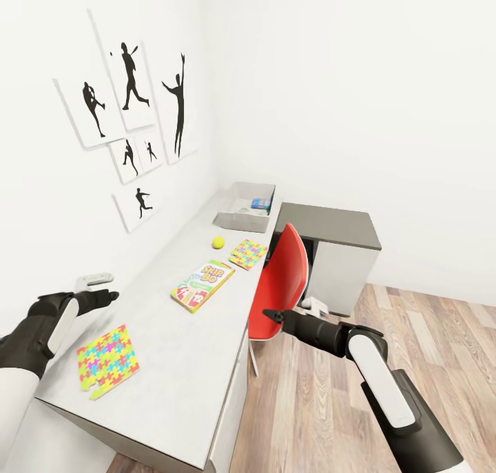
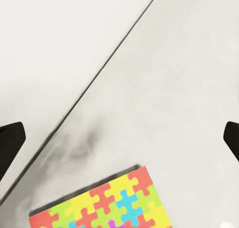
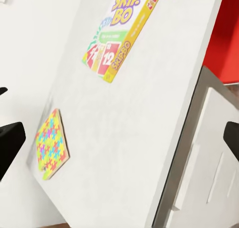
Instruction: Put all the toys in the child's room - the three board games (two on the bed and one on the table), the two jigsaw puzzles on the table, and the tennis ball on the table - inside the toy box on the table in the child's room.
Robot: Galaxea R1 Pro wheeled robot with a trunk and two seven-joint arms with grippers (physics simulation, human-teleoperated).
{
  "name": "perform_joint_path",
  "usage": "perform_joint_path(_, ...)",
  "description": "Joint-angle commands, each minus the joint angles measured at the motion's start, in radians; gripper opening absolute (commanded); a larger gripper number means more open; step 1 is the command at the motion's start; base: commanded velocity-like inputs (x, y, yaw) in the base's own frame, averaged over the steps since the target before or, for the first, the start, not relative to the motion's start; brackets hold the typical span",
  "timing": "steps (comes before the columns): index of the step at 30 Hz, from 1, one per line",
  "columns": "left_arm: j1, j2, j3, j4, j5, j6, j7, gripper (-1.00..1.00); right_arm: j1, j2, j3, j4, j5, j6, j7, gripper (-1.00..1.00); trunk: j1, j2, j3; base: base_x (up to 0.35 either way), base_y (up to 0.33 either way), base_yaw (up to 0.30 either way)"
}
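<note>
The left pincer (image 1: 103, 295) is hovering over the table (image 1: 165, 363) near its wall-side edge, its fingers spread apart and gripping nothing; in the left wrist view the dark fingertips (image 2: 11, 138) are showing wide apart above the table top. Just beside it, at the near end of the table, a jigsaw puzzle (image 1: 107, 360) is lying flat, and its corner (image 2: 107, 205) is showing in the left wrist view. The Skip-Bo board game (image 1: 202, 285) is lying around the middle of the table, close to the front edge. Beyond it the tennis ball (image 1: 218, 242) and a second jigsaw puzzle (image 1: 248, 253) are sitting side by side, apart from each other. The toy box (image 1: 245, 208) is standing at the far end of the table. The right pincer (image 1: 270, 315) is hanging off the table's front edge beside the red chair (image 1: 282, 284), its fingers parted and empty
</note>
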Motion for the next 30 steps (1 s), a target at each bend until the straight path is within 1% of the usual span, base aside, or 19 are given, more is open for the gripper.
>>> perform_joint_path(1,-0.001,-0.002,0.001,0.001,0.004,0.002,0.004,1.0,-0.001,-0.001,0.002,-0.001,-0.008,0.001,-0.011,1.0,0.001,-0.002,-0.002,0.0,0.0,0.0)
perform_joint_path(6,0.0,-0.012,0.001,0.006,-0.019,-0.014,0.01,1.0,-0.001,0.002,0.01,-0.002,0.036,0.001,-0.011,1.0,0.001,-0.002,-0.002,0.0,0.0,0.0)
perform_joint_path(8,0.0,-0.02,0.001,0.015,-0.034,-0.033,0.011,1.0,-0.001,0.007,0.028,-0.004,0.056,0.001,-0.011,1.0,0.001,-0.002,-0.002,0.0,0.0,0.0)
perform_joint_path(10,0.0,-0.026,0.0,0.024,-0.041,-0.045,0.012,1.0,-0.001,0.008,0.045,-0.004,0.062,0.001,-0.011,1.0,0.001,-0.002,-0.002,0.0,0.0,0.0)
perform_joint_path(11,0.001,-0.034,0.0,0.038,-0.05,-0.057,0.012,1.0,-0.001,0.01,0.071,-0.006,0.066,0.0,-0.012,1.0,0.001,-0.002,-0.002,0.0,0.0,0.0)
perform_joint_path(12,0.001,-0.038,0.0,0.045,-0.054,-0.061,0.012,1.0,-0.001,0.011,0.084,-0.006,0.067,0.0,-0.013,1.0,0.001,-0.002,-0.002,0.0,0.0,0.0)
perform_joint_path(13,0.002,-0.046,0.0,0.059,-0.065,-0.068,0.013,1.0,-0.001,0.012,0.112,-0.007,0.07,-0.001,-0.015,1.0,0.001,-0.002,-0.002,0.0,0.0,0.0)
perform_joint_path(15,0.002,-0.053,0.0,0.071,-0.077,-0.073,0.013,1.0,-0.001,0.014,0.142,-0.008,0.072,-0.002,-0.017,1.0,0.001,-0.002,-0.002,0.0,0.0,0.0)
perform_joint_path(16,0.003,-0.06,-0.001,0.079,-0.091,-0.078,0.013,1.0,-0.001,0.015,0.169,-0.009,0.073,-0.004,-0.02,1.0,0.001,-0.002,-0.002,0.0,0.0,0.0)
perform_joint_path(18,0.003,-0.069,0.0,0.086,-0.108,-0.085,0.013,1.0,-0.001,0.016,0.199,-0.011,0.074,-0.005,-0.022,1.0,0.001,-0.002,-0.002,0.0,0.0,0.0)
perform_joint_path(20,0.003,-0.074,0.0,0.089,-0.117,-0.089,0.013,1.0,-0.001,0.017,0.213,-0.015,0.074,-0.006,-0.022,1.0,0.001,-0.002,-0.002,0.0,0.0,0.0)
perform_joint_path(25,0.004,-0.087,0.001,0.093,-0.123,-0.092,0.013,1.0,-0.001,0.018,0.223,-0.02,0.075,-0.005,-0.018,1.0,0.001,-0.002,-0.002,0.0,0.0,0.0)
perform_joint_path(28,0.004,-0.093,0.001,0.096,-0.124,-0.092,0.013,1.0,-0.002,0.017,0.215,-0.021,0.075,-0.005,-0.015,1.0,0.001,-0.002,-0.002,0.0,0.0,0.0)
perform_joint_path(30,0.004,-0.096,0.001,0.097,-0.124,-0.093,0.013,1.0,-0.001,0.013,0.199,-0.021,0.074,-0.004,-0.013,1.0,0.001,-0.002,-0.002,0.0,0.0,0.0)
